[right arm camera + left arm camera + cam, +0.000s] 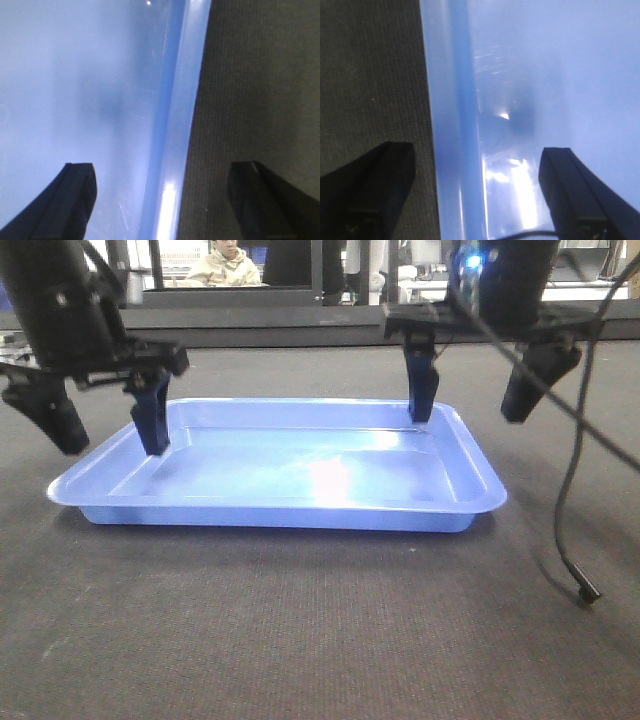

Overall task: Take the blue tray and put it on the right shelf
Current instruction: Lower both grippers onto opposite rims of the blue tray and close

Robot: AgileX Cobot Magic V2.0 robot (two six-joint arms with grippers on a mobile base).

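**Down at both side rims, jaws spread wide**

On the dark grey woven table mat (300,630), lying flat near the middle: a shallow rectangular periwinkle-blue glossy plastic tray (280,475) with rounded corners and a flared rim. Straddling its left rim, the black left gripper (112,447), with one finger down inside the tray near the back-left corner and the other outside over the mat. From the left wrist camera, this left gripper (475,150) held wide apart, with the rim running up between the fingers (380,195) and nothing pinched. Straddling the right rim likewise, the black right gripper (468,417), inner tip low by the back-right corner, outer finger hanging clear beyond the rim. From the right wrist camera, the right gripper (162,167) spread too, not closed on the wall between its fingers (270,200). Contact of the inner tips with the tray floor: impossible to tell. Both arms reaching down from above. Right of the tray, a thin black cable (583,585) ending in a plug on the mat. Far behind, a person in a pale hoodie (228,265).
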